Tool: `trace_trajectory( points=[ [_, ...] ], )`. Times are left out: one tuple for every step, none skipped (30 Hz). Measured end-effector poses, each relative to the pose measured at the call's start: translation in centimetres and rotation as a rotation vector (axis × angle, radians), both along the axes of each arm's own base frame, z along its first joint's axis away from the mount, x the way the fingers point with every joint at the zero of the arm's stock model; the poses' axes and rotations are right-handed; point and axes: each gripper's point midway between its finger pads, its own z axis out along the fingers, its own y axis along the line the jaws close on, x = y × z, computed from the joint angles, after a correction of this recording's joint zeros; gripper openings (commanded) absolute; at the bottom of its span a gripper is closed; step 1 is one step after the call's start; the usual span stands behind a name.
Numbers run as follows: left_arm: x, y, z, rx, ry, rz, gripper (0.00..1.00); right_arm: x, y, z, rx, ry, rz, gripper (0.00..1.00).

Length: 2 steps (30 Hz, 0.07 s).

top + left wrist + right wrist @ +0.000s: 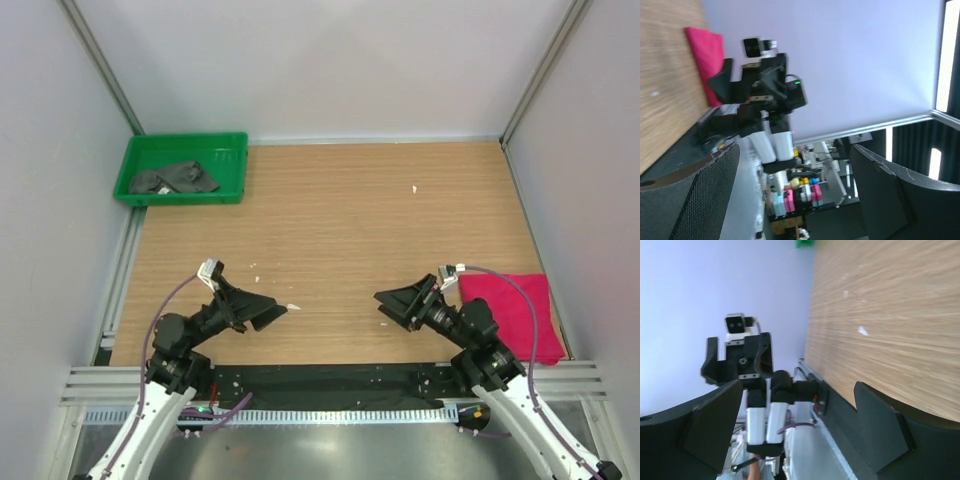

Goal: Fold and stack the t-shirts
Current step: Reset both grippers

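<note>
Two t-shirts are in view, and neither is in a gripper. The crimson t-shirt (510,305) lies folded on the table (340,220) at the right edge, just beside the right arm (480,335), which covers its near left corner from above. The dark grey t-shirt (175,180) sits crumpled inside the green tray (140,150) in the far left corner. It is too small and bunched there for you to read sleeves or collar.

Your left gripper (270,312) and right gripper (390,303) are held well above the near part of the table, pointing toward each other and well apart. From above each reads only as a dark wedge, so go by the wrist cameras. The left wrist view shows the fingers (700,195) spread wide with nothing between them. The right wrist view shows its fingers (880,430) likewise wide, gripping nothing.

The left wrist view is tilted and soft. In it you see only part of the crimson cloth, the rest cut off behind the right arm. The right wrist view catches the tray as a green sliver at its top edge, and the grey shirt cannot be made out there.
</note>
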Motion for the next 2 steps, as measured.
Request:
trace_trajectory(
  points=[
    [-0.1,0.1,1.0,-0.034,-0.015,0.003,0.93,-0.1,0.3,0.6,0.028,-0.021,0.016,1.00],
    [-0.2,0.3,2.1,-0.074,-0.030,0.006,0.95,-0.2,0.6,1.6,0.074,-0.048,0.034,1.00]
  ],
)
